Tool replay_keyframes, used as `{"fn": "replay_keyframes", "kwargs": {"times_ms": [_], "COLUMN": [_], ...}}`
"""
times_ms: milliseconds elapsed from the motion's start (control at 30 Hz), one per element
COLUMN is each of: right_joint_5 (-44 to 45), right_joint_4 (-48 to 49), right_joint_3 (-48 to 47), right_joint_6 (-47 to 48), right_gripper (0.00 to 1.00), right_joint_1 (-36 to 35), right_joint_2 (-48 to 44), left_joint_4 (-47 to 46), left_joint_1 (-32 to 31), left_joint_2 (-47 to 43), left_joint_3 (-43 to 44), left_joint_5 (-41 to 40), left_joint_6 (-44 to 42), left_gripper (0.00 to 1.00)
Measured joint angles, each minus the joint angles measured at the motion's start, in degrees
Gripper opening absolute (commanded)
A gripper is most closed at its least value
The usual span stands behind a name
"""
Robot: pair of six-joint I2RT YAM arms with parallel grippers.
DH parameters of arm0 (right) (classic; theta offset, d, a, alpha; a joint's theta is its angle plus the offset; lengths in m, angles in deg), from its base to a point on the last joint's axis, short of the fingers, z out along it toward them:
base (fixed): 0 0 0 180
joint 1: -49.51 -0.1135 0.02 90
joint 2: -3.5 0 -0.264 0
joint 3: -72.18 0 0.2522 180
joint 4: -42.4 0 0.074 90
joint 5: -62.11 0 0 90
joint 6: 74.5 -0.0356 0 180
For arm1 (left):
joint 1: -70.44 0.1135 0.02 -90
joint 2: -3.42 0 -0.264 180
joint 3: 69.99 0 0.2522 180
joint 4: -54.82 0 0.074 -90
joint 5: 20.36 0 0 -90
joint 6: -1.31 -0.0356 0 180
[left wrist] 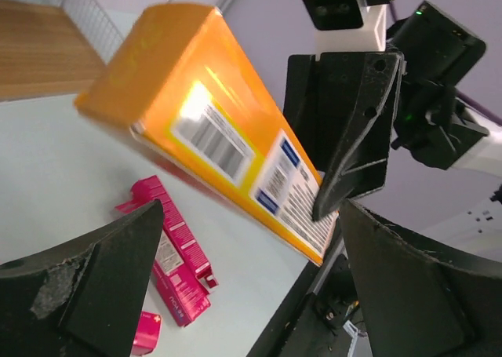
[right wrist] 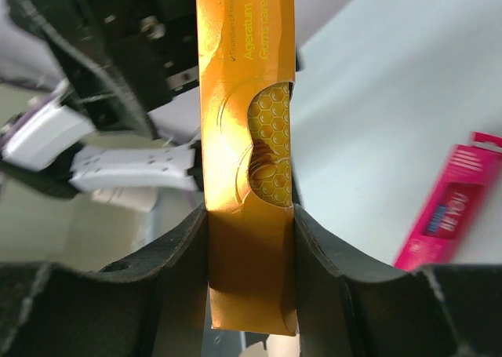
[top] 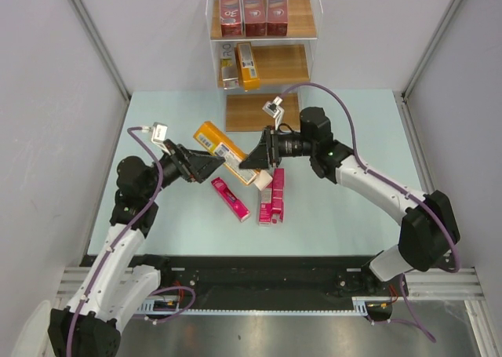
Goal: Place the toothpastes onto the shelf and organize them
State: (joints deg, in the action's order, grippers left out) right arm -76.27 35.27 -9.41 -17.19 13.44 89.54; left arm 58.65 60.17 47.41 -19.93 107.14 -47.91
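My right gripper (top: 252, 158) (right wrist: 249, 216) is shut on one end of an orange-yellow toothpaste carton (top: 222, 147) (right wrist: 247, 98) and holds it above the table. My left gripper (top: 215, 166) (left wrist: 251, 208) is open just left of that carton (left wrist: 212, 129) and does not touch it. Three slim pink cartons lie on the table: one slanted (top: 230, 198) and two side by side (top: 272, 197), also in the left wrist view (left wrist: 169, 243). The shelf (top: 263, 112) stands at the back. Its top tier holds three dark red cartons (top: 252, 9). Its middle tier holds an orange carton (top: 249, 65) and a pale carton (top: 229, 68).
Grey walls close in the table on the left and right. The shelf's white mesh walls (top: 312, 27) rise around the upper tiers. The lowest wooden board (top: 243, 115) lies right behind my right gripper. The black rail (top: 259, 275) runs along the near edge.
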Motion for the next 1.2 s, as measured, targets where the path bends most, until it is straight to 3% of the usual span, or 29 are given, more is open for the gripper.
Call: {"fn": "replay_keyframes", "kwargs": {"times_ms": [167, 267, 300, 433, 533, 667, 767, 867, 1000, 1100, 1200], "right_joint_5": [-8.39, -10.75, -11.34, -12.59, -13.20, -14.16, -11.98, -7.69, 3.23, 10.75, 15.74], "right_joint_4": [5.86, 8.83, 9.73, 11.69, 12.57, 13.97, 12.57, 8.66, 0.55, -1.27, -1.36], "right_joint_3": [0.00, 0.00, 0.00, 0.00, 0.00, 0.00, -0.02, 0.00, 0.85, 4.37, 8.57], "right_joint_6": [-4.39, -6.54, -7.06, -8.76, -9.07, -8.13, -7.50, -5.75, -2.36, -1.40, -0.98], "right_gripper": [0.31, 0.31, 0.32, 0.36, 0.41, 0.60, 0.76, 0.85, 0.92, 0.99, 1.00], "right_joint_1": [-1.88, -3.21, -3.52, -4.70, -4.79, -5.05, -5.18, -4.76, -4.04, -3.65, -3.72], "right_joint_2": [0.02, 0.37, 0.68, 2.25, 2.93, 3.02, 3.02, 2.16, -3.32, -11.04, -19.19], "left_joint_4": [-5.42, -8.22, -9.51, -14.73, -16.90, -17.92, -18.18, -18.27, -20.17, -22.80, -26.05], "left_joint_1": [0.00, 0.00, 0.00, 0.00, 0.00, -0.07, -0.11, -0.11, -0.11, -0.11, -0.11], "left_joint_2": [0.00, 0.00, -0.04, -0.22, -0.81, -2.29, -3.15, -2.69, -0.09, 2.62, 5.25], "left_joint_3": [-0.22, -0.50, -0.79, -2.91, -3.74, -3.76, -3.76, -3.76, -3.76, -3.72, -3.52], "left_joint_5": [3.34, 5.07, 5.40, 7.19, 7.96, 8.96, 8.94, 8.74, 9.05, 9.73, 10.88], "left_joint_6": [1.84, 3.04, 3.58, 6.47, 8.63, 11.10, 10.78, 10.69, 11.76, 13.55, 16.02], "left_gripper": [1.00, 0.93, 0.91, 0.64, 0.54, 0.50, 0.50, 0.51, 0.51, 0.50, 0.49]}}
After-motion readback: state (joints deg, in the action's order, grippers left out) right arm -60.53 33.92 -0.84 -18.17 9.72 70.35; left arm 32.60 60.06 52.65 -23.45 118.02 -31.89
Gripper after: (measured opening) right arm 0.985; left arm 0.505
